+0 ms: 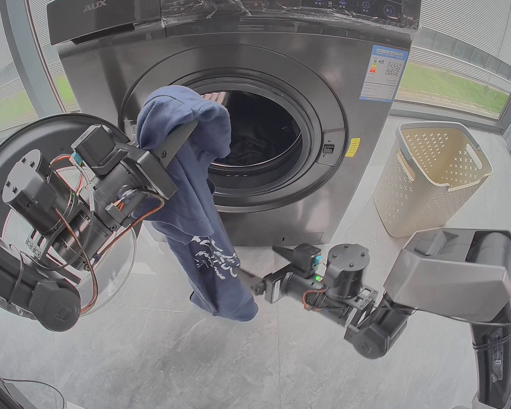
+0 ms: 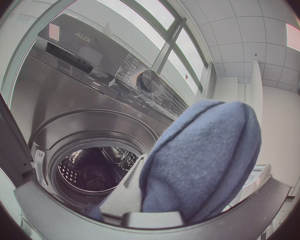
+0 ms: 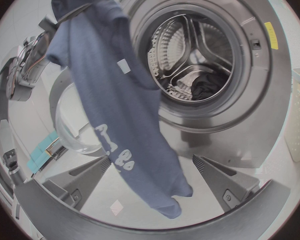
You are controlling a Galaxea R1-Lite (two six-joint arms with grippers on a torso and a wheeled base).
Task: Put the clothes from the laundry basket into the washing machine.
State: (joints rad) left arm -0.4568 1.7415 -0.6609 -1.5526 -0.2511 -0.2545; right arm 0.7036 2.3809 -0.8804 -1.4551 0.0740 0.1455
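**Carry the blue top well inside before you let go**

Your left gripper [image 1: 186, 130] is clamped on the upper fold of the blue top [image 1: 190, 200]. It holds the top up just in front of the washing machine [image 1: 323, 69], at the left rim of the round opening [image 1: 261, 134]. Most of the cloth hangs outside, down past the lower rim toward the floor. Push the held end deep into the drum rather than releasing at the lip, or the long tail will probably drag the whole piece back out.

Your right gripper [image 1: 264, 265] sits low with its fingers spread wide and holds nothing. It is just beside the hanging hem, so you can use it to gather the tail and lift it over the rim. Mind the open door [image 1: 40, 137] on your left.

The top is a soft, thick knit, mid-blue with white print near its lower end. It drapes limp and will likely fold wherever it is supported. A dark piece [image 3: 206, 85] lies at the bottom of the drum. The laundry basket [image 1: 431, 177] stands on the floor to the right of the machine, well apart from both grippers.
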